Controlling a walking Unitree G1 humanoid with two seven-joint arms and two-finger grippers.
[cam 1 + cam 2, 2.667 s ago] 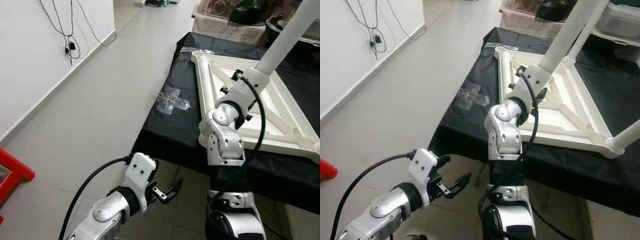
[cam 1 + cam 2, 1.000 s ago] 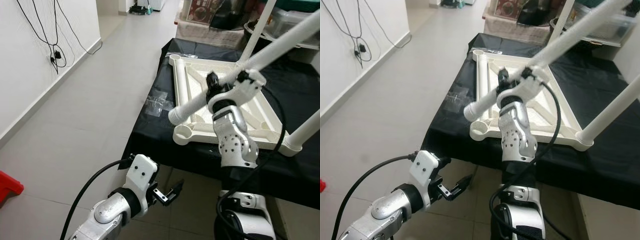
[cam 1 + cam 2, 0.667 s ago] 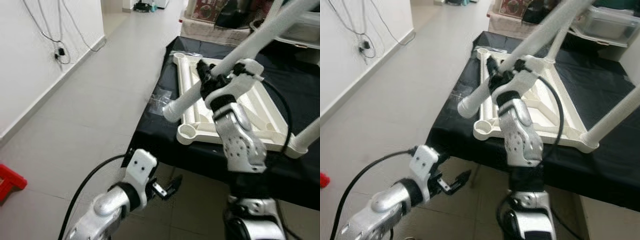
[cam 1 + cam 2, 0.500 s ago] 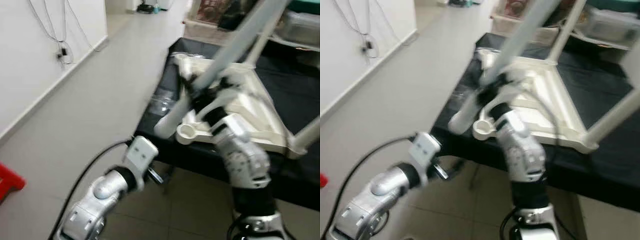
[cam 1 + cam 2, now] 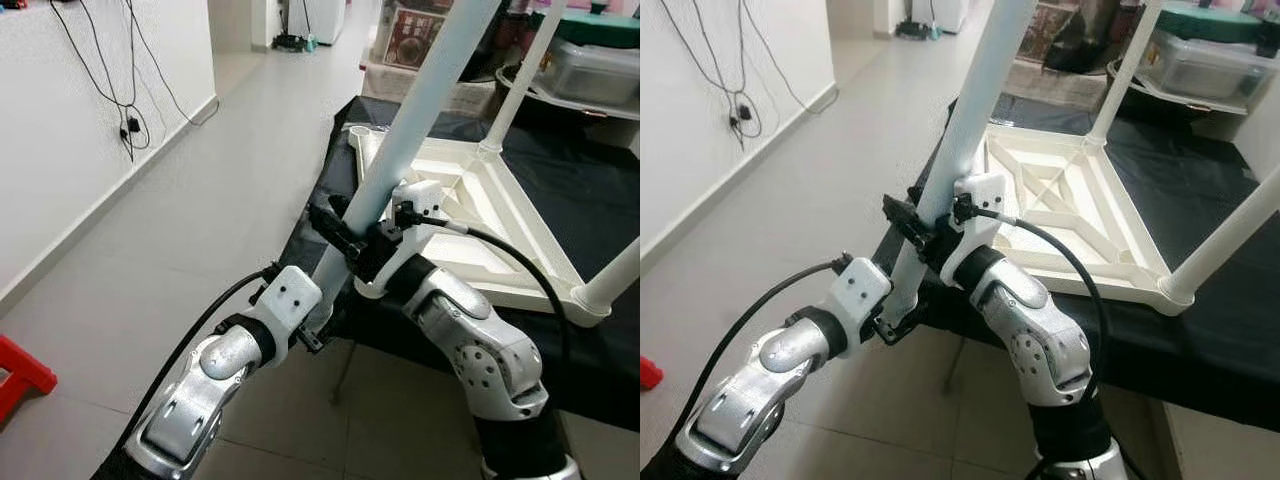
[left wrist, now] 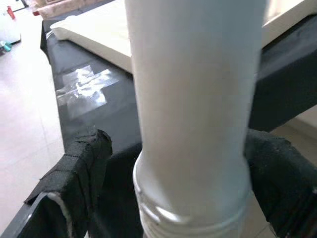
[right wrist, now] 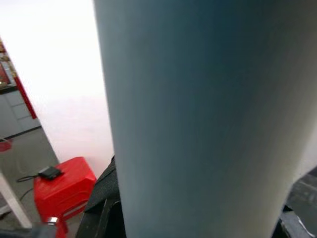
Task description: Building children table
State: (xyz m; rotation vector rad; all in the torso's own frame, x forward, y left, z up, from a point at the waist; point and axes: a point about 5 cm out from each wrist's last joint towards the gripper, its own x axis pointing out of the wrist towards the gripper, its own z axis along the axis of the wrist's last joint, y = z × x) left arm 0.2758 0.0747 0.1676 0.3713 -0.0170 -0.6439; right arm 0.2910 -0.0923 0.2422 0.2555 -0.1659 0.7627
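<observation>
White plastic runs through the middle of the scene: a long round table leg slants up toward 1 o'clock from the two grippers. The right arm bends up from 5 o'clock, elbow low, and its right gripper is clenched around the leg partway along the shaft, black fingers wrapped on both sides. The left arm rises from 7 o'clock, and the left gripper meets the leg's lower end; in the left wrist view the black padded fingers flank the threaded tip on either side, though I cannot tell if they press it. At 2 o'clock from the grippers, the white tabletop frame lies upside down on a black cloth, with two more legs already standing in its corners. A red stool sits on the floor at 9 o'clock.
</observation>
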